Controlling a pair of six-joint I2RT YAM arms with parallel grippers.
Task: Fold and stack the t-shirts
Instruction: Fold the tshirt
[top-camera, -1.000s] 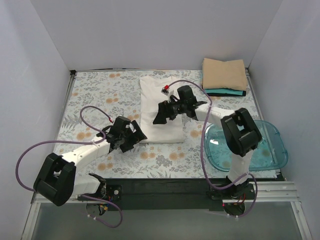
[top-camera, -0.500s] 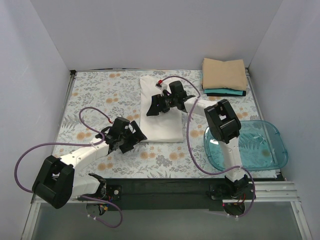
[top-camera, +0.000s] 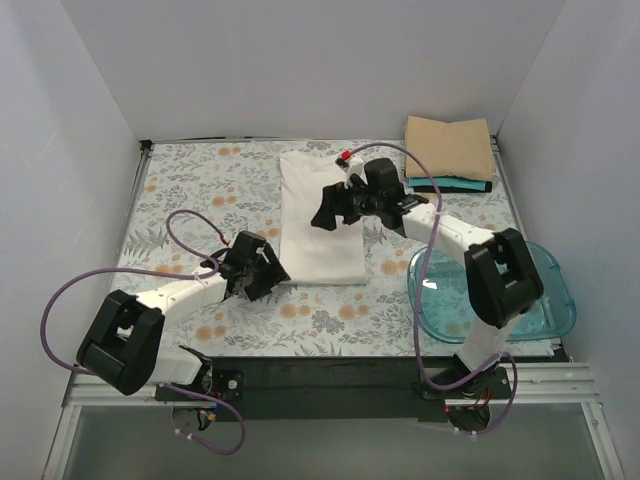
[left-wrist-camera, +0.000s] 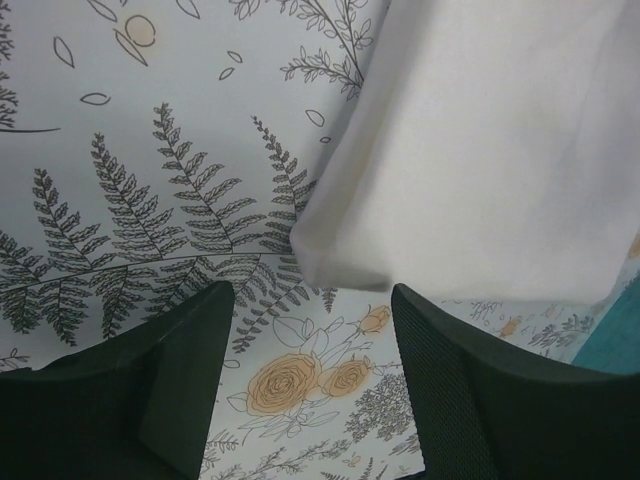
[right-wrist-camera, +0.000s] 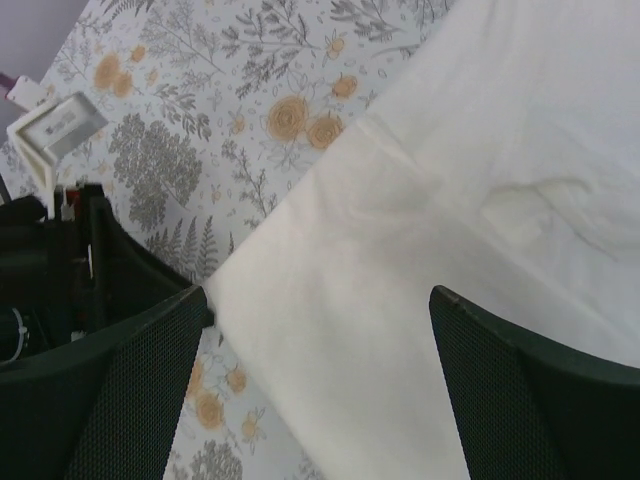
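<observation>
off-white t-shirt (top-camera: 322, 215): lies flat mid-table on the floral table cover (top-camera: 190, 190), already folded into a long narrow strip running far to near, with no sleeves sticking out.
left gripper (top-camera: 268, 272): low at the strip's near left corner, fingers spread with nothing between them. the left wrist view shows the cloth corner just ahead of the tips.
right gripper (top-camera: 325, 212): above the strip's middle, fingers spread wide, gripping nothing. cloth and part of the table cover show below it in the right wrist view.
stack: a folded tan shirt (top-camera: 450, 147) sits on a teal one (top-camera: 452, 184) at the far right corner. a dark edge under the teal may be a third shirt, but i cannot tell.
blue tub (top-camera: 540, 300): near right, well apart from the strip.
done so far: the lengthwise folds look finished, and at least two shirts are stacked.
left to do: likely the crosswise fold into a rectangle, then carrying it onto the tan shirt.
</observation>
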